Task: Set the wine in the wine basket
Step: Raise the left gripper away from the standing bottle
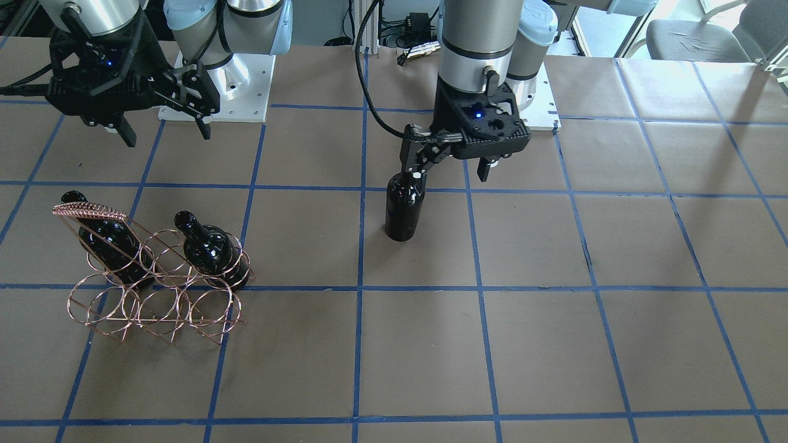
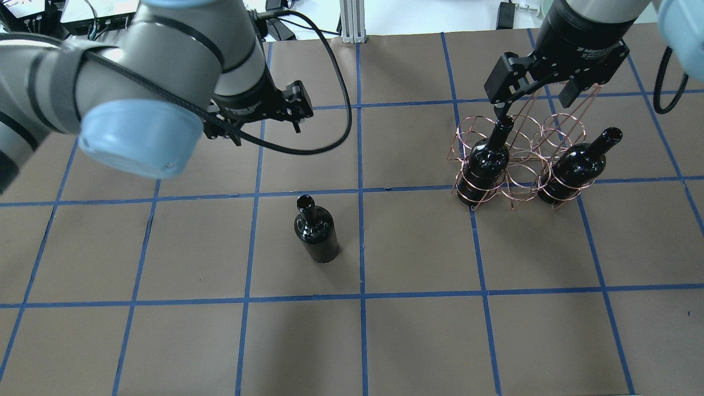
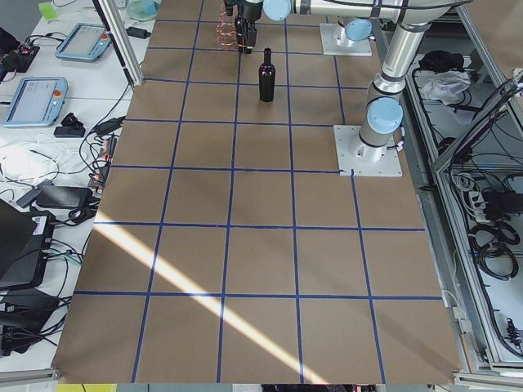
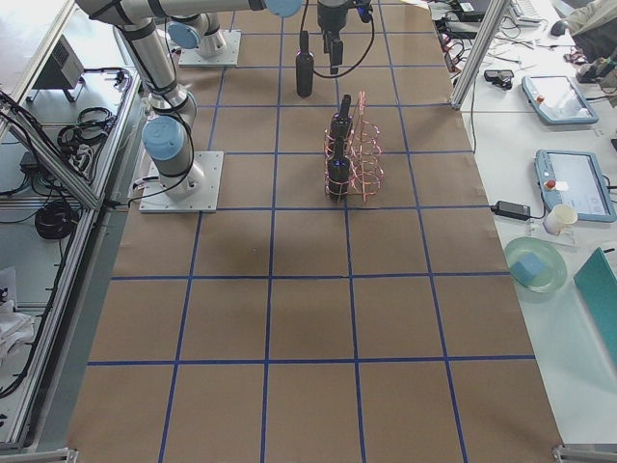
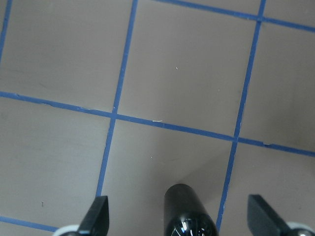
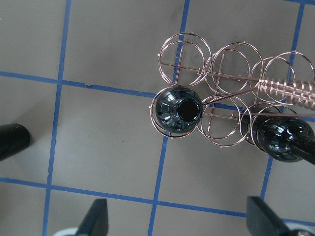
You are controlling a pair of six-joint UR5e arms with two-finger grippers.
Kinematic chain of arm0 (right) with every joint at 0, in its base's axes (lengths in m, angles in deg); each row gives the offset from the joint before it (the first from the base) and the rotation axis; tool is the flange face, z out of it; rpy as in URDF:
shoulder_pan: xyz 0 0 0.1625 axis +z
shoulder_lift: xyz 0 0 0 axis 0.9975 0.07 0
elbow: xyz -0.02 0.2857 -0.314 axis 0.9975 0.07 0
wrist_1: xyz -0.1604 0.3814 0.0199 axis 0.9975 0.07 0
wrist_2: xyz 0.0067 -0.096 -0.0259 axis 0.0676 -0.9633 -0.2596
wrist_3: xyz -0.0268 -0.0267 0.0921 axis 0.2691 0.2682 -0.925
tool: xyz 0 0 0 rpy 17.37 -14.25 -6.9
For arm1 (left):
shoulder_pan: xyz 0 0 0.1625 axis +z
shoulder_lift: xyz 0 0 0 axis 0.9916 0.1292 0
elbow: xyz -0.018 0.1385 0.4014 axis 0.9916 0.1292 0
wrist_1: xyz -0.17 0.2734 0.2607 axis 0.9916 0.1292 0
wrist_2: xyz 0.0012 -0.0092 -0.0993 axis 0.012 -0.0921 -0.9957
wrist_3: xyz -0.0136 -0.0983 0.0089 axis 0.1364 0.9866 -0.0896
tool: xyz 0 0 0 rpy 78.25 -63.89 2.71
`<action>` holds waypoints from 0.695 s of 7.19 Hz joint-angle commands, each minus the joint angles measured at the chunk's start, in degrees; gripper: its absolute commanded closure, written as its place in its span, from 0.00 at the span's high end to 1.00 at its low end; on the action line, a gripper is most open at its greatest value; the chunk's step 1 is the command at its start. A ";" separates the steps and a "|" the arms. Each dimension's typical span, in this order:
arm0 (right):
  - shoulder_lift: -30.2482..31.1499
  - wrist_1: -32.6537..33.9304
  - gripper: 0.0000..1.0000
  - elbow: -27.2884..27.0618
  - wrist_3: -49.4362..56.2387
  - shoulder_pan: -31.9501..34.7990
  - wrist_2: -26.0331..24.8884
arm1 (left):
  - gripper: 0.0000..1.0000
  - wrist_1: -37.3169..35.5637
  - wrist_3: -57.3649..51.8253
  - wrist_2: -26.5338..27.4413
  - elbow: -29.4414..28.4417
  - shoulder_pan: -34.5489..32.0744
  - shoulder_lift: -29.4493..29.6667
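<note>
The wine (image 2: 316,231), glossy glass and likely heavy, slippery and breakable, stands upright below the wide-spread left hand (image 1: 448,173); best gripped at the neck.

From the operators' side, one camera looks steeply down on the table (image 1: 554,344) toward the robot's base (image 1: 215,92); the overhead camera looks the opposite way, forward and down from behind; both take in the standing wine (image 1: 403,212) and the wine basket (image 1: 157,301), mirrored left to right; two high, distant cameras at the table's ends look along its length; the left wrist camera sits close above the wine's neck, between the tips of the left claw (image 5: 181,216); the right wrist camera looks straight down past the right claw (image 6: 179,219) onto the basket.
</note>
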 commanded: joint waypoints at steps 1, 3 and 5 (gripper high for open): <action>2.61 -0.60 1.00 0.09 0.01 0.08 0.27 | 1.00 8.25 -11.18 -3.51 -8.06 5.60 -0.93; 5.35 -0.34 1.00 0.09 -0.08 0.52 -1.04 | 1.00 13.97 -16.15 -3.60 -8.34 9.99 -2.69; 4.65 -0.60 0.99 -0.08 -0.34 0.95 -0.35 | 1.00 14.53 -24.91 -3.78 -8.00 11.94 -3.40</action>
